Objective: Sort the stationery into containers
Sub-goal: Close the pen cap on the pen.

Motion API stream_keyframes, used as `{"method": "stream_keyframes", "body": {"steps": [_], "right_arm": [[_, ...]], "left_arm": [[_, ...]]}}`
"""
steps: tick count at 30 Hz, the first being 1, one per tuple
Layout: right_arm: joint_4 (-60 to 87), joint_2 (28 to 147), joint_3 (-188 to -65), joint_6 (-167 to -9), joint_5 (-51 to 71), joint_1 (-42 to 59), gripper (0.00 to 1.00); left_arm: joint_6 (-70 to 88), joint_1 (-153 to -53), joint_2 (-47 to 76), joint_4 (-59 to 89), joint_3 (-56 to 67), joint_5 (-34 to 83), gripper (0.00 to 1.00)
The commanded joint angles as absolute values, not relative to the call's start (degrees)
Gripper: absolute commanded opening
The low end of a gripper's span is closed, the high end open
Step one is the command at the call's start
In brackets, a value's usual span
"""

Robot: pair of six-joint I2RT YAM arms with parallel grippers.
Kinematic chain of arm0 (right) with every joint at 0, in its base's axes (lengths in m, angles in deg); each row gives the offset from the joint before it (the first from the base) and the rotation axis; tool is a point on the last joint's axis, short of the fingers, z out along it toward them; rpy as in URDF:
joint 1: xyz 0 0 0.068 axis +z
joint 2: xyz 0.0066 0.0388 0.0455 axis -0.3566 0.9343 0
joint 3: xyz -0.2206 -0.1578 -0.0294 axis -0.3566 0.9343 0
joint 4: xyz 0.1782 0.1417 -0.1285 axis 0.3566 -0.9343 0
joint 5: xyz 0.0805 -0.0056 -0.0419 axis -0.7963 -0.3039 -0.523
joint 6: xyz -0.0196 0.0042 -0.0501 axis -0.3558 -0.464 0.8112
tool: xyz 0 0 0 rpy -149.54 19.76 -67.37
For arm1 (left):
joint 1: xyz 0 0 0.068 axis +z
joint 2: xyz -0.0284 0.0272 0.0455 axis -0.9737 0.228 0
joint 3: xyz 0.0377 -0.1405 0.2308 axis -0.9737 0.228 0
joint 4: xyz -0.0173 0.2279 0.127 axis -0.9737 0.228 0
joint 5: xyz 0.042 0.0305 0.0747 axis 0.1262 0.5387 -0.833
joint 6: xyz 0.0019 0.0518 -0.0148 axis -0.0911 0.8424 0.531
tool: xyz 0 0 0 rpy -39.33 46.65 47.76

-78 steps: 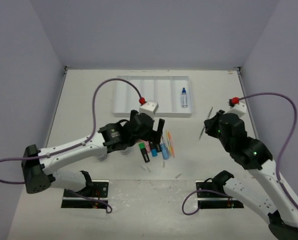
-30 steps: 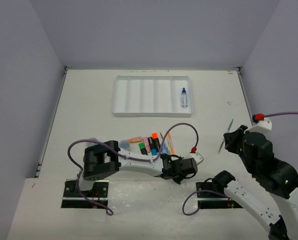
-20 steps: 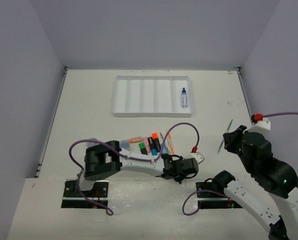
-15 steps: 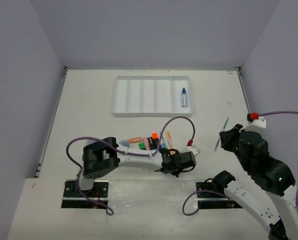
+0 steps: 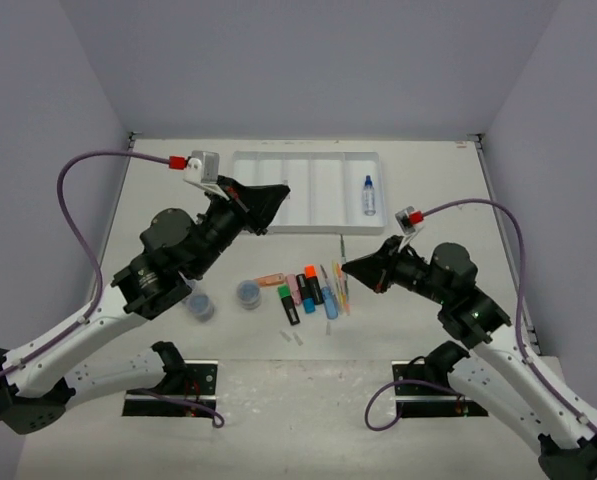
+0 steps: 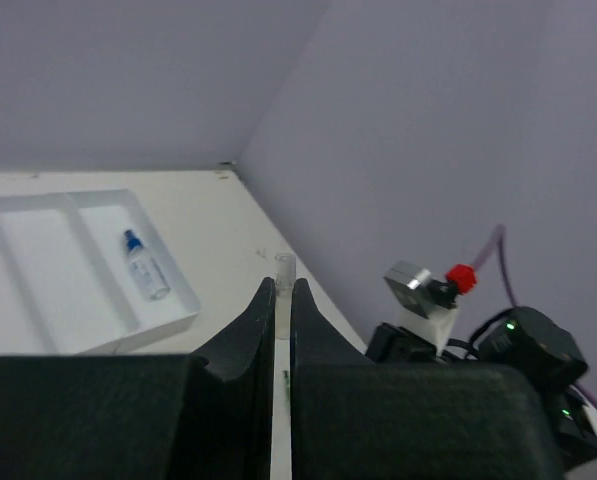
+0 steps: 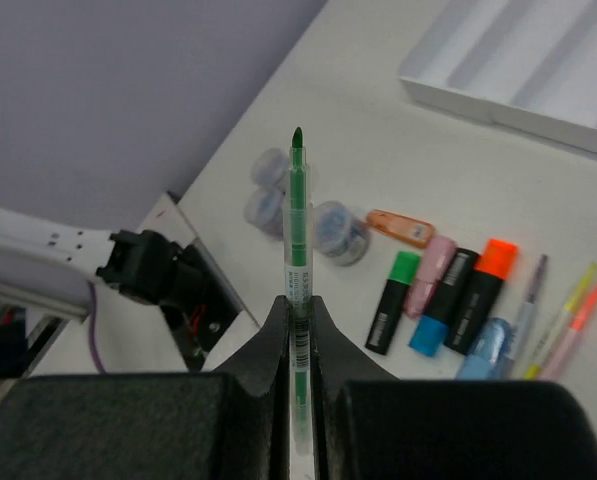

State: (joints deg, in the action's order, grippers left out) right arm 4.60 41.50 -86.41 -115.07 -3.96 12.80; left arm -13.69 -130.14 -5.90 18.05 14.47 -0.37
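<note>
My left gripper (image 5: 281, 189) hangs above the front left of the white tray (image 5: 308, 229), shut on a thin clear pen cap (image 6: 284, 285) that sticks out past the fingertips. My right gripper (image 5: 347, 265) is over the middle of the table, shut on a thin green pen (image 7: 297, 220) pointing forward. Below it lie an orange highlighter (image 7: 402, 228), a green-capped one (image 7: 393, 290), a pink one (image 7: 430, 275), a black-bodied one with a blue cap, a blue one (image 7: 483, 345) and thin pens (image 7: 568, 310). Three clear tubs (image 7: 338, 230) sit beside them. A blue-capped bottle (image 5: 368, 195) lies in the tray's right compartment.
Three small clear bits (image 5: 293, 338) lie on the table in front of the highlighters. The tubs (image 5: 200, 305) stand to the left of the highlighter row, under my left arm. Walls close the table at the back and on both sides.
My left gripper closed on the clear cap near the table's front edge, then rose to the tray's front left. My right arm swung in from the right with the green pen.
</note>
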Motion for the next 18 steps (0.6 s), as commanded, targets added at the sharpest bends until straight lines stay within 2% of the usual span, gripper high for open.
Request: {"method": "stream_keyframes", "body": {"steps": [1,8,18], "right_arm": [[29.9,50.0,-86.9,-116.8,-21.8,14.0,0.00],[26.5,54.0,-92.6,-112.6,-14.6,18.5,0.00],[23.6,55.3,-95.5,-112.0,-12.0,19.6,0.00]], "left_arm": [[-12.5,-129.5,-5.8,5.1,21.3,14.5,0.00],[-12.4,-129.5,-8.0,-0.1,25.7,17.6,0.00],[-13.1,-129.5,-6.8,-1.6,27.3,16.7,0.00]]}}
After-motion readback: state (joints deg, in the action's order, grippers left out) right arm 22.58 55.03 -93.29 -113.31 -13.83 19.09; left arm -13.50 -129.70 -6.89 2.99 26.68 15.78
